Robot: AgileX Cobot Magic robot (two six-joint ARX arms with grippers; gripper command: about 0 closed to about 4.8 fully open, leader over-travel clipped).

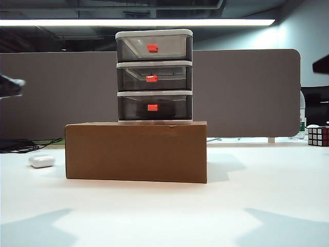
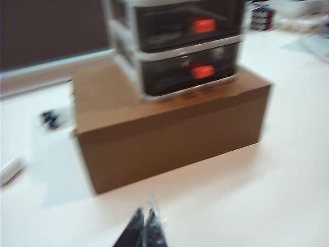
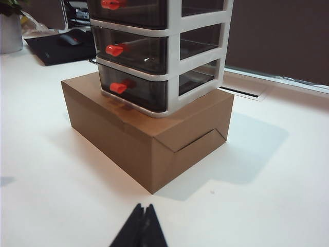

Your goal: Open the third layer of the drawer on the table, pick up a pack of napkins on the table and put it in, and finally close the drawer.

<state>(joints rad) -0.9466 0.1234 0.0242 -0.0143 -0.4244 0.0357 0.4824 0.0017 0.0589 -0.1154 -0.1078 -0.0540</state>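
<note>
Left tool (image 2: 145, 226): black fingertips pressed together, nothing between them, hanging above the plain white worktop (image 2: 267, 195) in front of the brown cardboard box (image 2: 169, 134). Right tool (image 3: 140, 226): black fingertips likewise pressed together and empty, above the worktop near one corner of the box. Exterior view: small three-tier drawer unit with white plastic frame and smoky translucent trays (image 1: 154, 76) standing on top of the box, all three tiers pushed in, each with a small red handle; lowest tier (image 1: 154, 108) shut, sitting just above the cardboard lid. White rounded pebble-like case (image 1: 41, 161) lying on the worktop just left of the box; multicoloured puzzle cube (image 1: 318, 136) at the far right edge; grey partition panel (image 1: 247, 92) behind. Dark blurred shapes at the left and right edges, too unclear to name. Left wrist view: picture blurred; two lower tiers visible, red handles facing the camera, box beneath. Right wrist view: drawer unit seen from its corner, three red handles in a column, lowest tray closed. Pack of napkins not visible in any view.
</note>
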